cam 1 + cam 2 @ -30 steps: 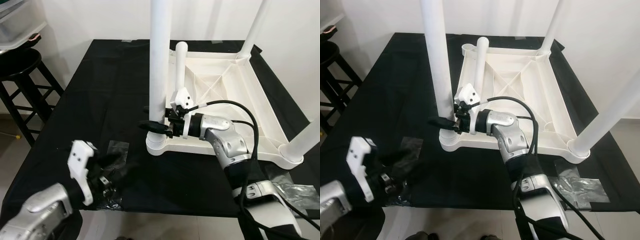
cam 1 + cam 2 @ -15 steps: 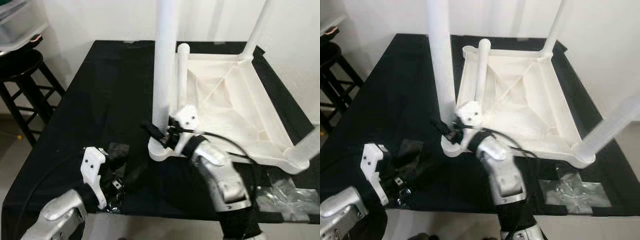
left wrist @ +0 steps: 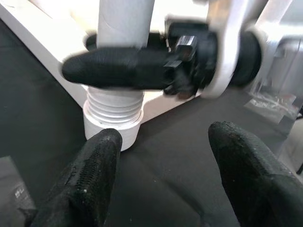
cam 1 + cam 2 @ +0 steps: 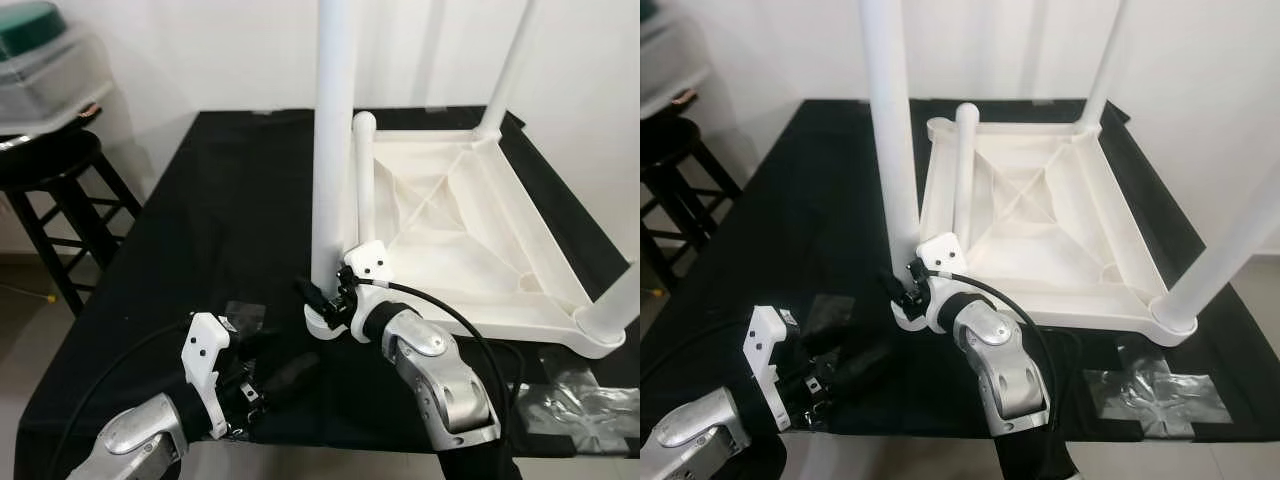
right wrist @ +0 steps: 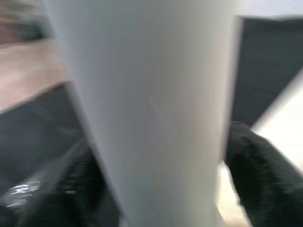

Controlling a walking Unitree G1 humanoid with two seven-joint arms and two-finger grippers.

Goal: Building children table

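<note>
Table (image 4: pixel 470 235) upturned on black cloth (image 4: pixel 210 220), ahead of both my grippers | Leg (image 4: pixel 332 150) upright in near corner socket, clasped between my right gripper's (image 4: pixel 318 298) fingers at its base | My left gripper (image 4: pixel 275 375) spread wide, empty, just short of that leg

No legible text, label, brand, number or sign was found in any view. The white plastic parts, the black table cover and the gripper housings all appeared unmarked. Taped plastic patches on the cover were too small and glossy to show any print.
</note>
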